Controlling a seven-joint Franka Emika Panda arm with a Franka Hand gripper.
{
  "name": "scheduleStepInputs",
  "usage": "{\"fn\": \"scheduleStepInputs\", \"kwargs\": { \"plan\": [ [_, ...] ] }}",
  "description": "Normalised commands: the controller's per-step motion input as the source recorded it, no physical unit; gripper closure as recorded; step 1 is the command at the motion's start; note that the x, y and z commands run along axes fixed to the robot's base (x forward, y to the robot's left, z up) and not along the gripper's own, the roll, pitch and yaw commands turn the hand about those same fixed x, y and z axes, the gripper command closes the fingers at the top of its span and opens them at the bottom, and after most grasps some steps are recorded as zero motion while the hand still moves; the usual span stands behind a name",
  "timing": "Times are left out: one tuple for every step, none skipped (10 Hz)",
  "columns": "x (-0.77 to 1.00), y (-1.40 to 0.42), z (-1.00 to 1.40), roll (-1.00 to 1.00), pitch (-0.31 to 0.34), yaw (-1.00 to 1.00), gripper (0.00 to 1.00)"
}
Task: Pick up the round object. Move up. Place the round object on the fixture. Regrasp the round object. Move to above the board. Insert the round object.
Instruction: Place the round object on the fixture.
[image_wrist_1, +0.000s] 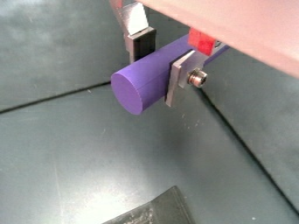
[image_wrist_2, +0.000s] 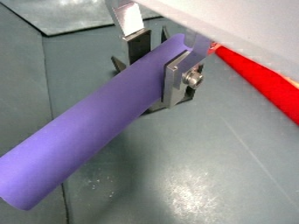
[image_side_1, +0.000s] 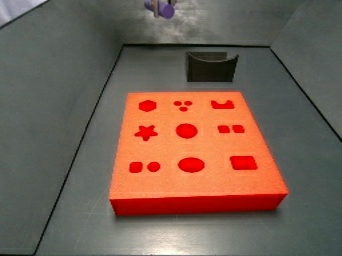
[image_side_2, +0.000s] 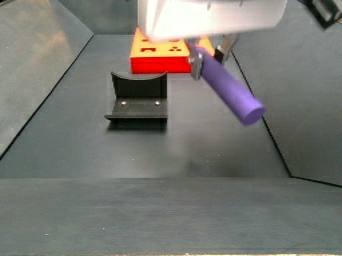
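- Nearest the lens in both wrist views is the round object (image_wrist_2: 100, 131), a single purple cylinder whose flat round end face shows small in a wrist view (image_wrist_1: 142, 84).
- The gripper (image_wrist_2: 158, 66) is clamped on it near one end: two silver fingers (image_wrist_1: 184, 77) with dark pads press on opposite sides of the peg, the gap between them no wider than the peg itself.
- In a side view the peg (image_side_2: 227, 86) hangs in the air, tilted, its free end lower and toward the camera, clear of the floor and to one side of the fixture (image_side_2: 138, 100).
- One fixture shows: a dark bracket on a base plate, standing on the floor between the board (image_side_2: 160, 53) and the camera. Nothing rests on it.
- One board shows in both side views, orange-red and lying flat (image_side_1: 194, 150). Its cut-outs number thirteen as far as I can count: a hexagon, a cluster of small dots, a notched shape, a star, circles, small squares and a larger rounded square.
- In that view the gripper and peg appear only as a small purple shape at the upper edge (image_side_1: 162, 8), beyond the fixture (image_side_1: 210, 66).
- The floor (image_side_1: 67, 180) is a dull grey sheet with thin dark seam lines, ringed by grey sloping walls.
- A strip of the board shows beside the gripper in a wrist view (image_wrist_2: 260, 77).
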Motion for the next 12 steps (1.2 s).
{"fn": "scheduleStepInputs", "kwargs": {
  "plan": [
    [-0.02, 0.0, 0.65, 0.1, 0.079, 0.03, 1.0],
    [-0.01, 0.0, 0.5, 0.09, 0.082, 0.02, 1.0],
    [0.0, 0.01, 0.3, 0.08, 0.089, 0.02, 1.0],
    [0.0, 0.01, 0.2, 0.08, 0.093, 0.02, 1.0],
    [0.74, -1.0, -0.56, 0.01, -0.212, -1.0, 1.0],
    [0.75, -1.0, -0.57, 0.01, -0.217, -1.0, 1.0],
    [0.84, -1.0, -0.63, 0.0, -0.244, -1.0, 1.0],
    [0.89, -0.98, -0.64, -0.01, -0.25, -1.0, 1.0],
    [0.68, -0.48, -0.36, -0.03, -0.19, -0.74, 1.0],
    [0.6, -0.28, -0.25, -0.03, -0.149, -0.59, 1.0],
    [0.47, -0.11, -0.11, -0.03, -0.085, -0.39, 1.0],
    [0.29, -0.08, -0.06, -0.03, -0.033, -0.22, 1.0]
  ]
}}
